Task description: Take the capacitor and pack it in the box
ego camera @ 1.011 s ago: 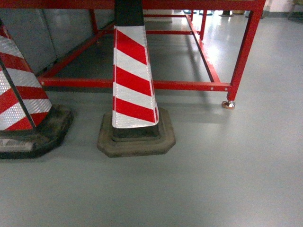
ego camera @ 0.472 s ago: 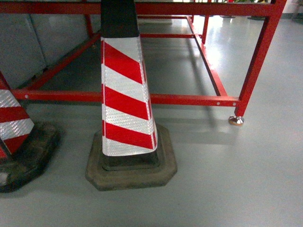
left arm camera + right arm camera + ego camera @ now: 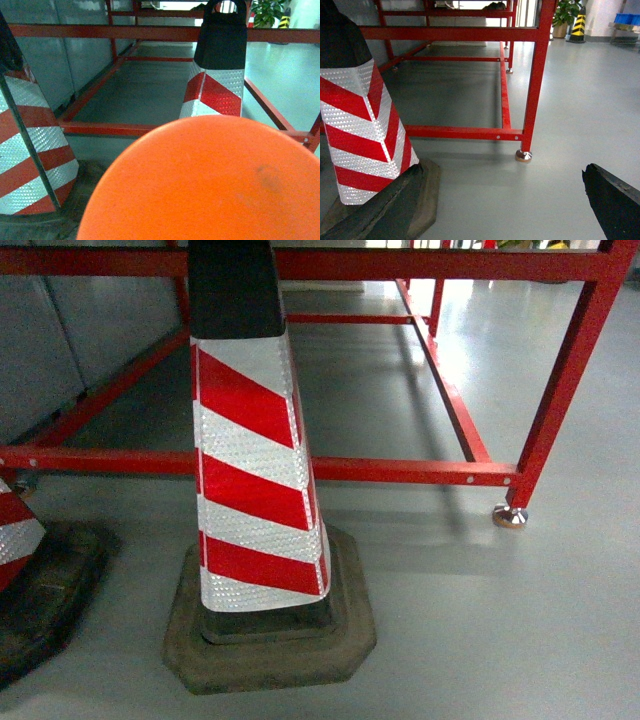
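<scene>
Still in transit — no box in view.
You're facing a striped cone [image 3: 255,490] by the red frame [image 3: 400,470]; right tool [image 3: 505,210] spread wide, empty; left tool holding a large round orange thing. Next: find the tabletop w/ parts.

No text, label, brand, number or readable sign appears in any of the three views. The only markings are warning patterns without lettering: slanted red and white reflective stripes on the traffic cone [image 3: 255,490] straight ahead in the head view, the same stripes on a second cone [image 3: 15,535] at that view's left edge, and black and yellow diagonal stripes on a distant cone [image 3: 578,26] far ahead and to the right in the right wrist view. The red metal frame [image 3: 420,470] behind the cones carries no plate or sticker that can be made out.
</scene>
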Available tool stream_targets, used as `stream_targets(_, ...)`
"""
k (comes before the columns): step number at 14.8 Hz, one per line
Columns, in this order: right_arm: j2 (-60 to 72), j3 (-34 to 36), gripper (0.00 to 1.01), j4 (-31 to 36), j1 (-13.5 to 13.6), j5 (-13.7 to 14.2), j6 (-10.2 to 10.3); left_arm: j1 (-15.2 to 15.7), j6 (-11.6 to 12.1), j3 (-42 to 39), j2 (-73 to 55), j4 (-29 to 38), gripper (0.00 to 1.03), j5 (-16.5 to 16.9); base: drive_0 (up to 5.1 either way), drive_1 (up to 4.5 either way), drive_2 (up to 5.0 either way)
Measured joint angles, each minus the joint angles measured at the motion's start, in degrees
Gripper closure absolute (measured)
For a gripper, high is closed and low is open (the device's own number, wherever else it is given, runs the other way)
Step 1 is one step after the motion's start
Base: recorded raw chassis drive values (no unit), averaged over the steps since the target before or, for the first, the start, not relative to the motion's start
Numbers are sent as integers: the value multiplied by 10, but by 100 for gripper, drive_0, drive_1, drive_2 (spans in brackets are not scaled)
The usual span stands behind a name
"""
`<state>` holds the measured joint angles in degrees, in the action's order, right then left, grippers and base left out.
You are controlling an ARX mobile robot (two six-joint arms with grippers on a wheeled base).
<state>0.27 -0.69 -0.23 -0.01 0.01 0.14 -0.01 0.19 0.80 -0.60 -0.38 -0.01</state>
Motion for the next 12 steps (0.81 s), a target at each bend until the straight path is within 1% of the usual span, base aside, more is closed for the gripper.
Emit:
stream_targets(7, 0, 0, 3, -1, 0, 0, 0, 0, 0, 0, 0, 0, 60, -1, -2, 427, -431)
stream_targets(12, 0, 0, 3, 0, 0, 0, 1, 0, 0, 0, 0, 0, 60, 1, 0, 0, 0)
